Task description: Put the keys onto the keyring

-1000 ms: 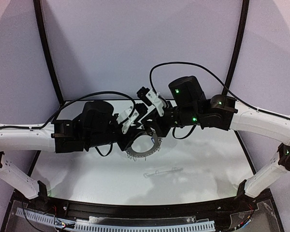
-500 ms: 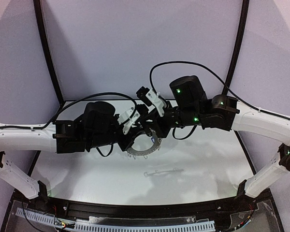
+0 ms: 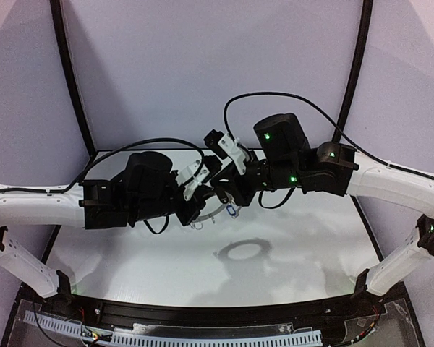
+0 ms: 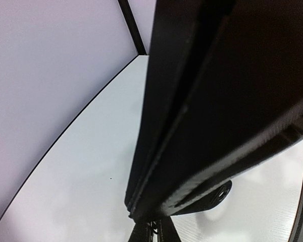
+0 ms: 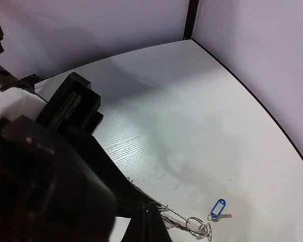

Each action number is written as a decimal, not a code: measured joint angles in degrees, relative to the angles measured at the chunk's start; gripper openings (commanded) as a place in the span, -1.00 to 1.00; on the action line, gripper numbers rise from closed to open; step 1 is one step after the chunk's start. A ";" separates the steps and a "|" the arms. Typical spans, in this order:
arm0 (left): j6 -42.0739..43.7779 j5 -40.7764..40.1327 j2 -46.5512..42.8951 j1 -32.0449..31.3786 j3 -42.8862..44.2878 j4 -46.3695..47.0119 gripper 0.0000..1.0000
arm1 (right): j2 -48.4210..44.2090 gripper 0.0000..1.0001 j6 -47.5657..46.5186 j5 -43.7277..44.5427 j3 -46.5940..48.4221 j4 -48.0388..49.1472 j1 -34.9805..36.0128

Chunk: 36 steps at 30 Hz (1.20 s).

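Both grippers meet above the table's middle and hold the keyring (image 3: 208, 212) in the air. It is a grey open ring with silver wire loops. My left gripper (image 3: 205, 198) is shut on it; in the left wrist view my right gripper fills the frame above my fingers (image 4: 141, 233). My right gripper (image 3: 228, 192) is shut on its rim (image 5: 126, 194), with wire loops (image 5: 199, 227) sticking out past the fingertips. The blue-tagged key (image 5: 218, 207) shows just beyond the loops, also in the top view (image 3: 232, 212). I cannot tell whether it hangs from a loop. The black-headed key is out of view.
The ring's round shadow (image 3: 243, 253) falls on the white table (image 3: 311, 246) in front of the grippers. Purple walls and black corner posts (image 3: 72, 79) close in the back and sides. The table's curved edge (image 5: 262, 111) runs close on the right.
The keyring has turned from tilted to nearly level, and its shadow went from a thin streak to a full ring. The blue tag was in sight through the ring before and now shows beside it. Both arms stayed nearly still.
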 measured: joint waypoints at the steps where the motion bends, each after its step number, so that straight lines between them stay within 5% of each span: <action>1: 0.00 0.08 -0.03 0.00 0.00 -0.07 -0.98 | 0.00 -1.00 -0.08 0.50 0.00 -0.03 0.06; 15: 2.03 3.34 -3.75 0.02 -3.04 1.23 -0.98 | 0.02 -1.00 2.01 3.46 0.82 -1.58 0.25; 36: 6.91 4.73 -4.78 0.39 -10.76 6.07 -0.98 | 8.73 -1.00 16.87 -20.43 4.79 -8.70 -9.11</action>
